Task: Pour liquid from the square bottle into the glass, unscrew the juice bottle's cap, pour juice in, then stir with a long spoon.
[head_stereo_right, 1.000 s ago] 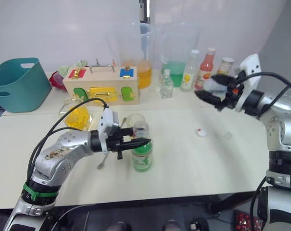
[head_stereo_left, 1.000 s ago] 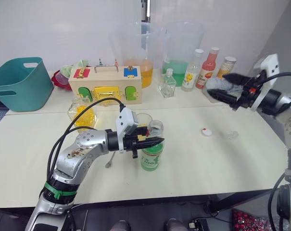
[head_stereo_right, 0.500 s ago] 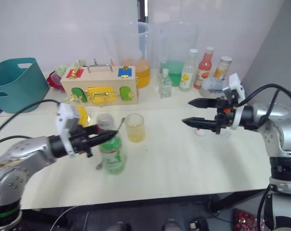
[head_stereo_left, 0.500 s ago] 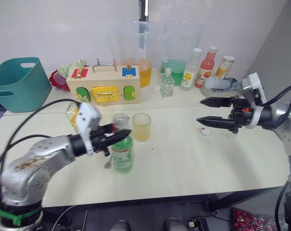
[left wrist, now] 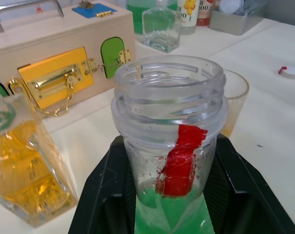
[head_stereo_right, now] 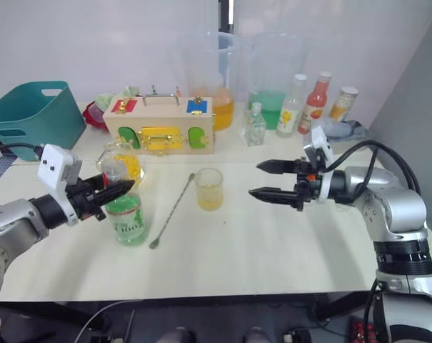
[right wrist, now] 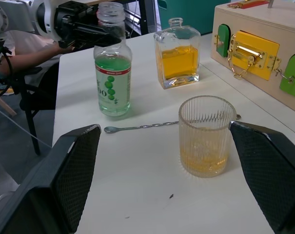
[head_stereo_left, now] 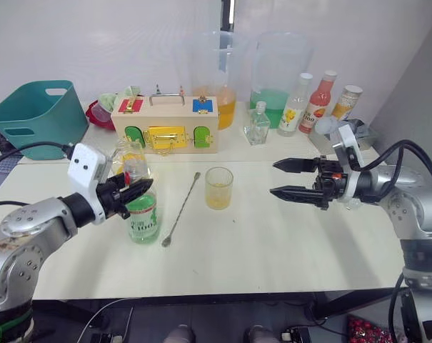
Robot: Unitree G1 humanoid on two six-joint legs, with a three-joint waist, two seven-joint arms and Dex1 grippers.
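Note:
The juice bottle (head_stereo_left: pixel 143 216) stands uncapped on the table, left of centre, with pale green juice in it. My left gripper (head_stereo_left: pixel 141 188) is shut on its neck, and in the left wrist view the two fingers (left wrist: pixel 104 195) flank the open mouth. Just behind it is the square bottle (right wrist: pixel 179 61), holding yellow liquid. The glass (head_stereo_left: pixel 219 188) stands mid-table with a little yellow liquid at its bottom. Between the juice bottle and the glass lies the long spoon (head_stereo_left: pixel 181 209). My right gripper (head_stereo_left: pixel 283 179) hovers open to the right of the glass. The cap (left wrist: pixel 289 71) lies on the table.
A wooden lock box (head_stereo_left: pixel 166 128) and a teal basket (head_stereo_left: pixel 37 118) stand at the back left. Behind are two tall pitchers, one orange (head_stereo_left: pixel 214 78) and one green (head_stereo_left: pixel 276 75). A small clear bottle (head_stereo_left: pixel 257 125) and labelled bottles (head_stereo_left: pixel 295 106) stand at the back right.
My left gripper has carried the juice bottle leftward, from beside the glass to the left of the spoon. My right gripper has come down and in toward the glass. The camera has shifted too.

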